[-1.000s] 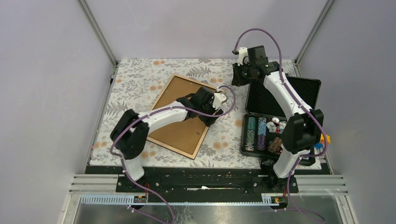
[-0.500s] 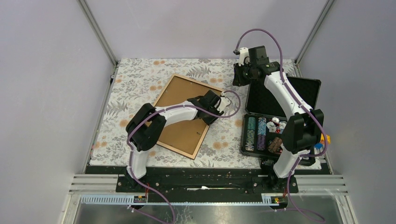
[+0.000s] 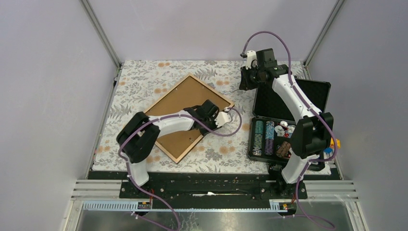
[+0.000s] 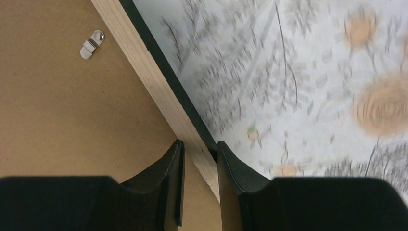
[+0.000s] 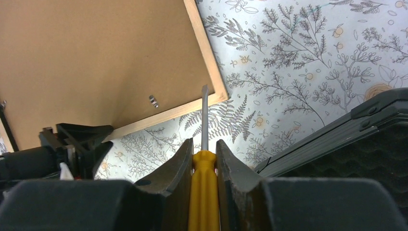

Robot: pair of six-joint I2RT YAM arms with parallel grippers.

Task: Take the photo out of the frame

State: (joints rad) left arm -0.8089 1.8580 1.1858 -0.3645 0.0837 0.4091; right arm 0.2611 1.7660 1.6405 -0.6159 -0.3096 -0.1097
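The frame (image 3: 179, 98) lies face down on the floral cloth, its brown fibreboard back and light wood edge up. The photo is hidden under the backing. My left gripper (image 3: 213, 117) is shut on the frame's right edge; in the left wrist view (image 4: 198, 154) one finger rests on the brown back and the other on the black outer side. A metal clip (image 4: 91, 43) sits on the backing. My right gripper (image 3: 244, 83) hovers beyond the frame's far right corner, shut on a yellow-handled screwdriver (image 5: 203, 192) whose shaft points at the frame (image 5: 96, 57) near a clip (image 5: 153, 100).
An open black foam-lined case (image 3: 308, 94) with poker chips (image 3: 269, 137) stands at the right; its lid (image 5: 346, 159) is close beside my right gripper. Metal uprights and grey walls bound the table at the back and sides.
The frame has turned clockwise on the cloth with my left gripper on its right edge, which moved nearer and leftward. The right arm with the screwdriver has barely moved.
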